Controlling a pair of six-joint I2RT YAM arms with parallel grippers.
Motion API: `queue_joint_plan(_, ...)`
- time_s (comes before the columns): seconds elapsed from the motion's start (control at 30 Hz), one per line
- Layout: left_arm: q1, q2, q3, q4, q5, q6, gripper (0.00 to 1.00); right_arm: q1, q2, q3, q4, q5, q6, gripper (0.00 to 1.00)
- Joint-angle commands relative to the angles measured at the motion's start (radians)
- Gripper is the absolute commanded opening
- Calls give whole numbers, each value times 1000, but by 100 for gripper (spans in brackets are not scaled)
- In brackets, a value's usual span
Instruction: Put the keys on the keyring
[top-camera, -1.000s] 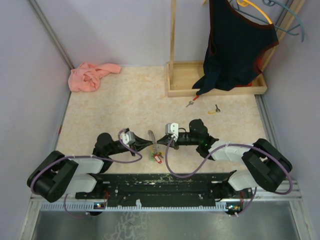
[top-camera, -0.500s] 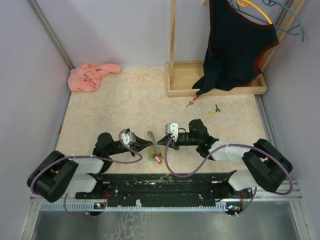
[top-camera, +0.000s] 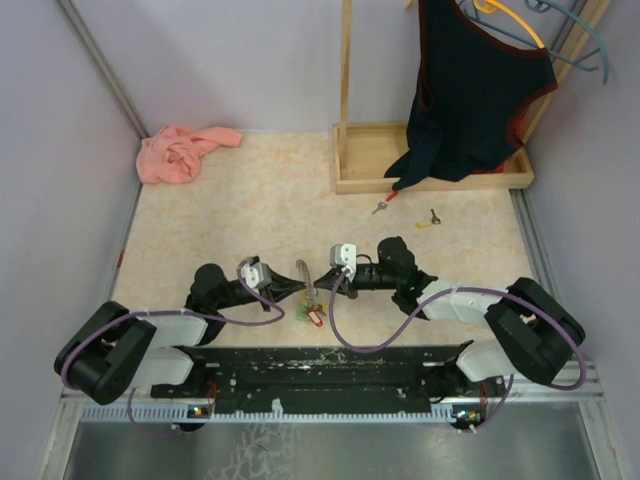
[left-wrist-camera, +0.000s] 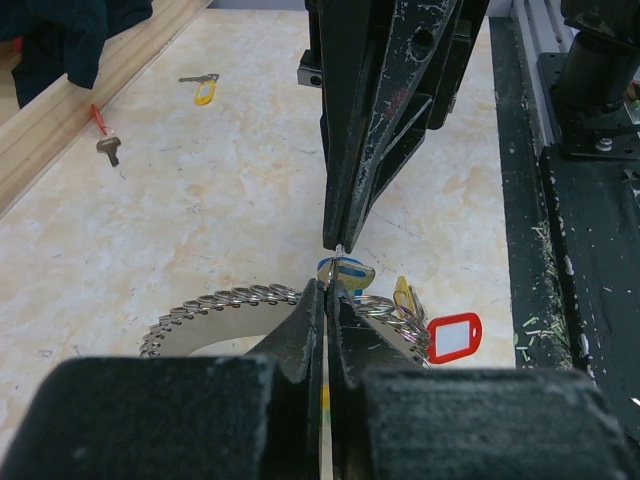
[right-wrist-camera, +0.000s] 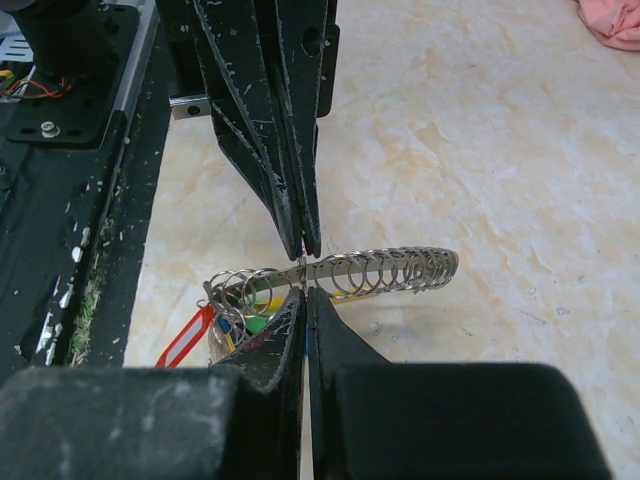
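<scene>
Left wrist: left claw (left-wrist-camera: 327, 292) & right claw (left-wrist-camera: 340, 243) both pressing together, tip to tip at the keyring (left-wrist-camera: 230, 302) held up above the desk (left-wrist-camera: 200, 200), blue key (left-wrist-camera: 343, 270) at its ring. Ring's prob. stiff, slippery, chain floppy, so I'd be gripping ring itself, key by cap.

A crumpled pink cloth (top-camera: 185, 152) lies in the far left corner of the pale marbled surface (top-camera: 250, 215). At the far right sits a shallow wooden tray (top-camera: 365, 186) with a thin upright post (top-camera: 346, 60) at its left end. A dark sleeveless garment (top-camera: 478, 90) hangs over the tray, hem drooping into it, seemingly from a yellow hanger (top-camera: 520, 27) cut off at the top. A teal hanger (top-camera: 585, 38) shows beside it.
</scene>
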Motion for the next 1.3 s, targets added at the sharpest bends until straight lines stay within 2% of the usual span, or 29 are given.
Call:
queue_joint_plan(0.0,3,-1,27,31,26,5,1,9,-10,51,64,-33,19,0)
queue_joint_plan(0.4,2,10,28,54,38,-11,1,10,-1,45,124,-22,73,0)
queue_joint_plan(0.8,3,53,-14,253,13,-101,1,11,47,23,211,-45,121,0)
queue_joint_plan(0.97,2,63,-16,271,4,-109,1,11,61,8,260,-40,147,0)
queue_joint_plan(1.1,3,38,-18,202,-35,-72,1,3,13,-2,218,23,154,0)
queue_joint_plan(1.27,3,-30,-28,89,-137,-21,1,-5,-114,4,-22,181,157,0)
